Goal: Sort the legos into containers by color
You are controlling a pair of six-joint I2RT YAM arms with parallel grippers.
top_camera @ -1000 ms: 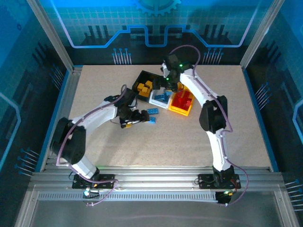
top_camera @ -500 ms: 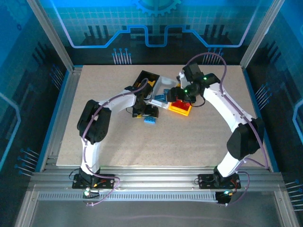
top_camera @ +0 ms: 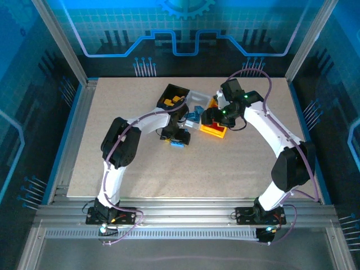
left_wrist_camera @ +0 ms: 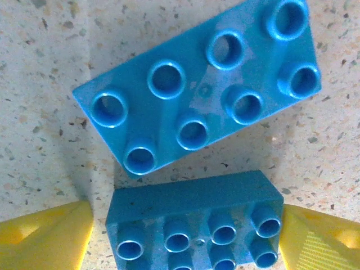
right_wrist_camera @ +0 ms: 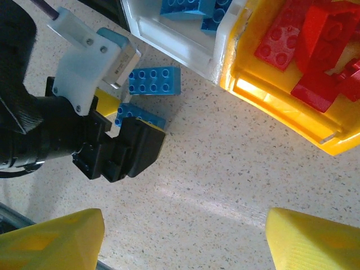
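While the left gripper (left_wrist_camera: 183, 239) hangs low over the speckled table (right_wrist_camera: 225, 185), its yellow fingertips (left_wrist_camera: 45, 236) stand at either end of a blue brick (left_wrist_camera: 197, 219) without clamping it. Bare surface shows at one end, so I read the claw as released. That brick lies near the middle of the surface, toward the far edge, just in front of the white bin (right_wrist_camera: 174, 48). A second blue brick (left_wrist_camera: 197, 90) lies askew just beside it, and I cannot tell whether they touch. Both are hard, glossy moulded plastic, oblong, with two rows of four hollow studs. I judge them light and rigid, a little slick on the smooth walls, so a square pinch on the short ends, below the studs, should hold best. An off-centre pinch could twist the brick or nudge its neighbour. The right gripper (right_wrist_camera: 185, 242) hovers beside the yellow bin (right_wrist_camera: 281, 109) of red bricks (right_wrist_camera: 292, 45), its pads (right_wrist_camera: 50, 242) wide apart around nothing. Yellow-orange bricks (top_camera: 169, 102) sit in the black bin (top_camera: 171, 88).
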